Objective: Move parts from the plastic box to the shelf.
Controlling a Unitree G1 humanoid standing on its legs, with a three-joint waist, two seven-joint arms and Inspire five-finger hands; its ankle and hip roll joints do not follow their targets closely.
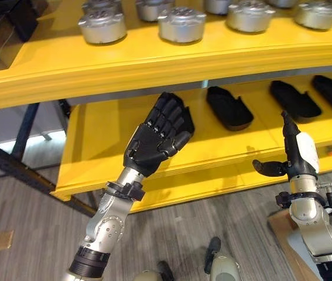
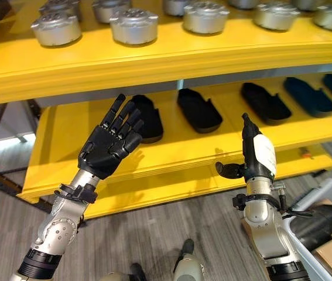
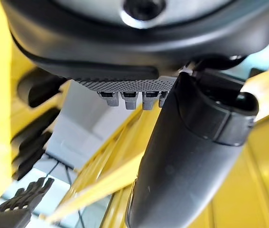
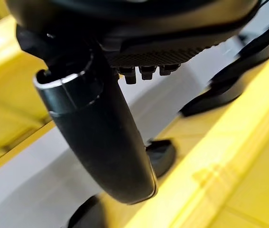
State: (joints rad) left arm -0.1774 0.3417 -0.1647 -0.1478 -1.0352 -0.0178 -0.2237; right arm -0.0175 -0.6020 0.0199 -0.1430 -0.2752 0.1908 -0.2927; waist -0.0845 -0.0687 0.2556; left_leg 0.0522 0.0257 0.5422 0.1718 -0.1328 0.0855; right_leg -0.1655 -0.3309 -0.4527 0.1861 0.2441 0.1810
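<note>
Yellow shelf is being seen across frame top & centre. Black parts are being carried on lower level, silver parts on top. Left hand, centre, and right hand, right, are being held up open, empty.

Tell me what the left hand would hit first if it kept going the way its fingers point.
Probably the black part on the lower yellow shelf; the left hand's open fingers aim at it, though depth is unclear.

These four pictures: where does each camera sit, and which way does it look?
Left eye view: head, looking down at the yellow shelf; left hand, right hand raised, open.
Right eye view: same scene.
Left wrist view: along the left thumb toward the shelf.
Right wrist view: along its thumb; shares black parts with the eye views.
</note>
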